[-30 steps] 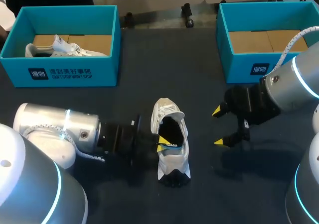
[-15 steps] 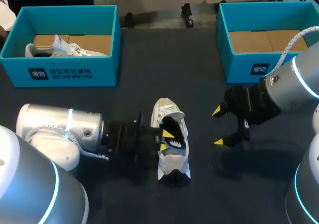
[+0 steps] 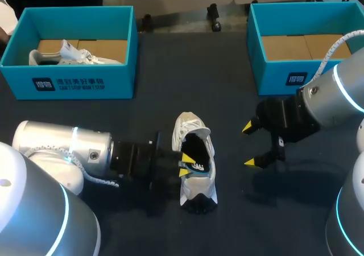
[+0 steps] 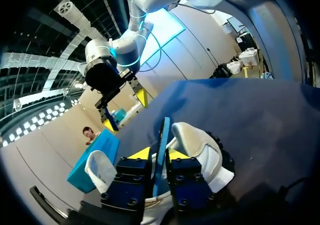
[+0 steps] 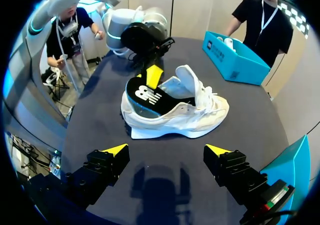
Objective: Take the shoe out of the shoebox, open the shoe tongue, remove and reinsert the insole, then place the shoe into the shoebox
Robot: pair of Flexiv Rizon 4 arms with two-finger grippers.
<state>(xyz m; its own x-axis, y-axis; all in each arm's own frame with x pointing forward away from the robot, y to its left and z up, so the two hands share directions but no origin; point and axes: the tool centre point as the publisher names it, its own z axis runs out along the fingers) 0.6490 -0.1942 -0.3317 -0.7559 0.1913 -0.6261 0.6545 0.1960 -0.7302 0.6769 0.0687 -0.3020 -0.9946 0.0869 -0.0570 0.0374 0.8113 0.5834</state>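
Note:
A white sneaker (image 3: 193, 170) lies on the dark table, toe toward the far side; the right wrist view shows it on its sole (image 5: 175, 120). My left gripper (image 3: 185, 165) is at the shoe's opening from the left, closing on the dark insole (image 3: 197, 166). In the left wrist view the insole's thin edge (image 4: 162, 135) stands between my left gripper's (image 4: 159, 154) yellow tips. The right wrist view shows the insole (image 5: 144, 97) tilted up out of the heel. My right gripper (image 3: 250, 145) hangs open to the right of the shoe, its fingers (image 5: 112, 152) wide apart and holding nothing.
A teal shoebox (image 3: 74, 82) at the back left holds another white shoe (image 3: 68, 54). A second teal shoebox (image 3: 284, 79) at the back right shows only its cardboard floor. Bare tabletop (image 3: 187, 91) lies between the boxes and the sneaker.
My left gripper's fingers spread a little over the shoe's opening, then narrowed on the insole; the arm nudged right and came back. The right arm has not moved.

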